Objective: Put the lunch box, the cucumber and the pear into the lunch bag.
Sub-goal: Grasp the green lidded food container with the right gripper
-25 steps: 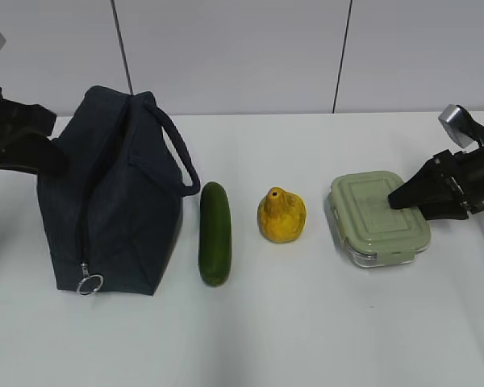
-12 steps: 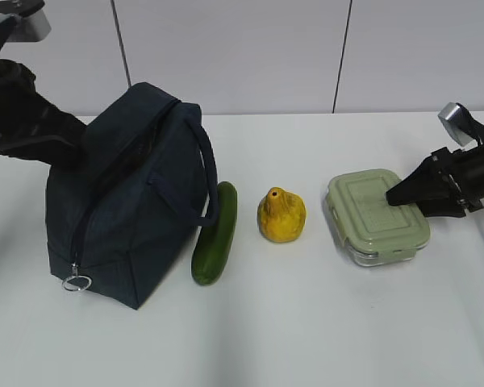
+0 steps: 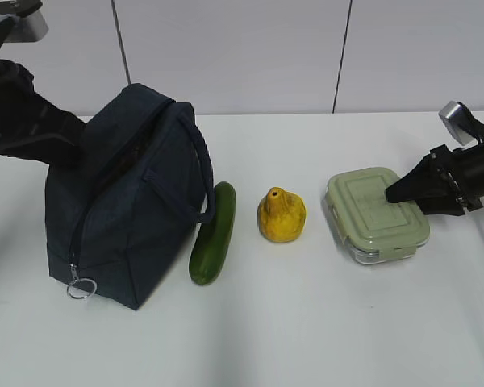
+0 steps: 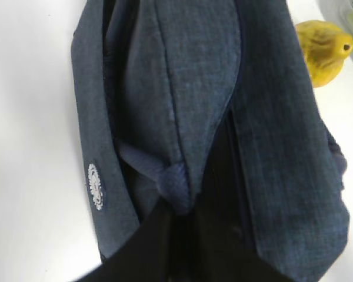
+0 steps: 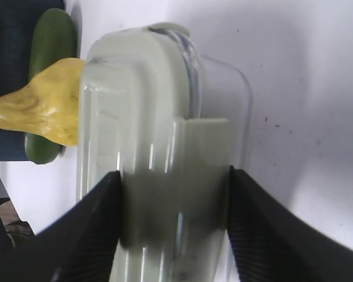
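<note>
My left gripper was pressed against the back upper side of the lunch bag, which sat tilted on the white table at the left; from my wrist I saw mostly dark fabric and a black shape at the bottom edge, so I could not tell how far those fingers were parted or whether they held the cloth. A small white emblem was stitched on a strap of the bag (too fine to read any writing in it). The zipper's silver ring pull hung low at the near corner. The cucumber lay just beside the bag, its far end touching the handle loop. The pear stood upright between the cucumber and the lunch box, apart from both. My right gripper had its two black fingers spread wide, at the right end of the box's pale green lid, seemingly against it, with the box resting on the table.
</note>
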Robot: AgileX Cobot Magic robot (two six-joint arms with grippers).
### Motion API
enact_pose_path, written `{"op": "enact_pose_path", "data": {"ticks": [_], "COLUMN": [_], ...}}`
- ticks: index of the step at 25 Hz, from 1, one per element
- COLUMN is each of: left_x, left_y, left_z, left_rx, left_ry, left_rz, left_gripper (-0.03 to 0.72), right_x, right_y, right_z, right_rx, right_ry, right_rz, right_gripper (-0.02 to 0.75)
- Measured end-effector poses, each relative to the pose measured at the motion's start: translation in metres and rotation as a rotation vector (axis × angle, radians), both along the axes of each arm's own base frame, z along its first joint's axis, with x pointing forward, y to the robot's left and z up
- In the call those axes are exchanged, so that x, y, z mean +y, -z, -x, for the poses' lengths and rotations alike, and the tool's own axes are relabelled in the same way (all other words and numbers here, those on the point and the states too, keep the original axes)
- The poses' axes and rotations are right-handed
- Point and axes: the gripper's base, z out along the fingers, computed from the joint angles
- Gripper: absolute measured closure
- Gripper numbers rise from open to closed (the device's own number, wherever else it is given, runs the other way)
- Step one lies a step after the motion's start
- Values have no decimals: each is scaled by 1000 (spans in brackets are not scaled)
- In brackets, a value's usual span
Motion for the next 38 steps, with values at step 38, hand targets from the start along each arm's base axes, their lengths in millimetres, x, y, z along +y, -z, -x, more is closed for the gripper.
{"op": "enact_pose_path", "data": {"ticks": [38], "left_x": [1], "left_y": [-15], "left_z": [-1], "left_rx": [-125], "left_ry": [-75], "left_rz": [14], "left_gripper": [685], "right_x": [-1], "right_y": [-4], "right_z": [-1], "right_rx": [24], "right_ry": [48], "right_rz": [5], "right_gripper": [316]}}
